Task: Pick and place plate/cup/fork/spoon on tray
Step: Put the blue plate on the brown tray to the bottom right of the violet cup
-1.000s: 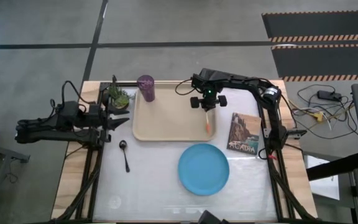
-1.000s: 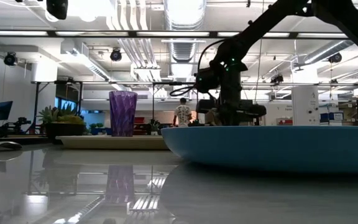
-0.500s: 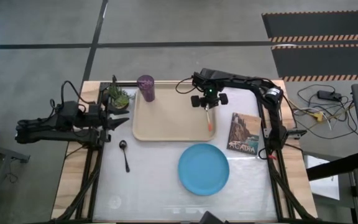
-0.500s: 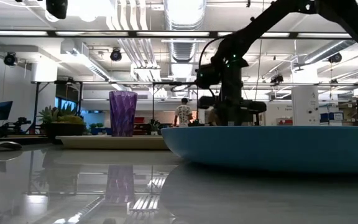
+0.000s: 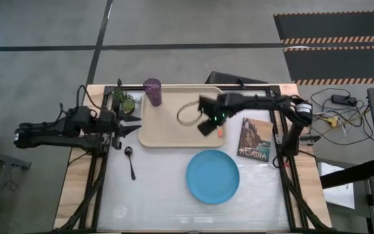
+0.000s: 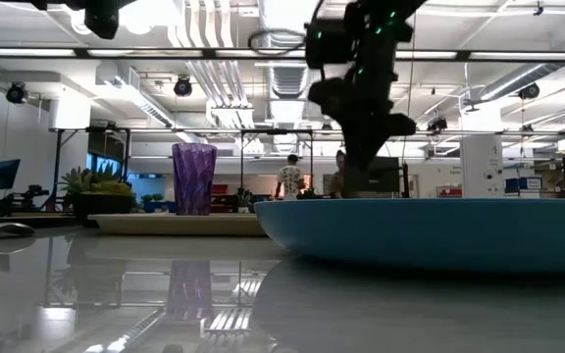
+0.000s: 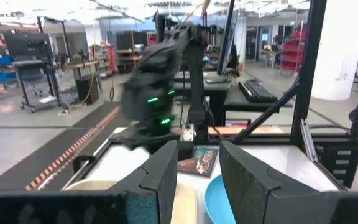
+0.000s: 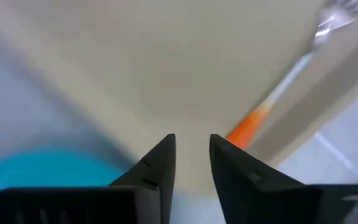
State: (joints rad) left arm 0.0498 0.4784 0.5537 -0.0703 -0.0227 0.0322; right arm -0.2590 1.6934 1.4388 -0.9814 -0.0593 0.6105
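Observation:
The beige tray lies at the table's far middle. The purple cup stands upright on its far left corner and shows in the low view. The fork lies on the tray along its right rim, and its orange handle shows beside my right gripper. That gripper hovers open and empty above the tray's right part. The blue plate lies flat on the table near the tray. The dark spoon lies left of the plate. My left gripper is open by the tray's left rim.
A small potted plant stands at the tray's far left corner. A book lies right of the tray. Bare table lies near and left of the plate. The low view looks into a workshop behind the table.
My right gripper has risen from over the fork and swung toward the table's near edge and a little left, turning as it went. The fork stays lying on the tray by its right rim. My left gripper has moved a little right, toward the tray.

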